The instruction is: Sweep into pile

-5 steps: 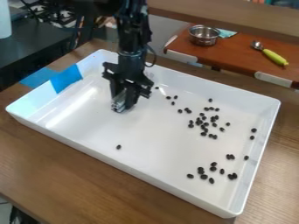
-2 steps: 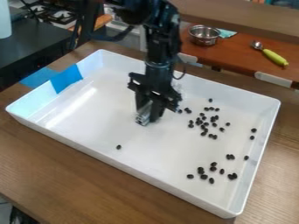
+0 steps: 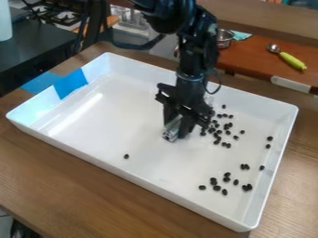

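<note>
The black gripper (image 3: 177, 131) hangs low over the middle of the white tray (image 3: 93, 125), with a silvery piece (image 3: 171, 132) at its lower end. Small dark beans lie scattered over the tray's right half. A loose cluster (image 3: 217, 135) is just right of the gripper, partly behind it. Nearer the front right corner lies another loose group (image 3: 216, 188). A few beans (image 3: 269, 138) sit along the right wall, and a single bean (image 3: 126, 156) is apart at the front left. What is directly behind the gripper is hidden.
Raised walls surround the tray, with blue tape (image 3: 70, 83) over its left wall. Behind it, a brown-red board (image 3: 248, 60) holds a metal bowl (image 3: 224, 39), partly hidden by the arm, and a green-handled spoon (image 3: 290, 60). A dark stove (image 3: 53, 16) stands at the back left.
The gripper has moved right and somewhat toward the front, up beside the bean cluster. It now blocks the view of some beans seen earlier. The front beans and the lone left one have stayed put.
</note>
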Controlling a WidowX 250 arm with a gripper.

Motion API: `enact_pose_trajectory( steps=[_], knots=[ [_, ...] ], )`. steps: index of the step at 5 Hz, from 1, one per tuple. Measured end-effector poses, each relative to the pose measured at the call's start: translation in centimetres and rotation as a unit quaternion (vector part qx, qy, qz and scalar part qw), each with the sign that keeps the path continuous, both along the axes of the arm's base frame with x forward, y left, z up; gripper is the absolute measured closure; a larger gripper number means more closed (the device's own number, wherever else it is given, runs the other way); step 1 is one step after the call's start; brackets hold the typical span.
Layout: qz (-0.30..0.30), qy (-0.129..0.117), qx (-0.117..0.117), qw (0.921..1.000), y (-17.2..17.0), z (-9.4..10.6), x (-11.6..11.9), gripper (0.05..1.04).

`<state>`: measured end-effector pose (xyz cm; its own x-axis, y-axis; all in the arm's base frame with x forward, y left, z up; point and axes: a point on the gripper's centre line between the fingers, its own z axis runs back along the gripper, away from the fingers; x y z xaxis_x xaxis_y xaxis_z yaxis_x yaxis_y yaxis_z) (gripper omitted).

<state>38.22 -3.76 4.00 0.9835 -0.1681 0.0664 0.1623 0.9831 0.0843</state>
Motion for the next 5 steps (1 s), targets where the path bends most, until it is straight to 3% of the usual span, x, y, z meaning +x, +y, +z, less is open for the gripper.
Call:
enact_pose_trajectory(
  steps=[2, 5],
  knots=[
    [-0.009, -0.001, -0.011, 0.9999, -4.0, 0.0, 0.2, 0.693],
    [-0.010, 0.031, -0.042, 0.9986, -8.3, 0.0, 0.1, 0.693]
  ],
)
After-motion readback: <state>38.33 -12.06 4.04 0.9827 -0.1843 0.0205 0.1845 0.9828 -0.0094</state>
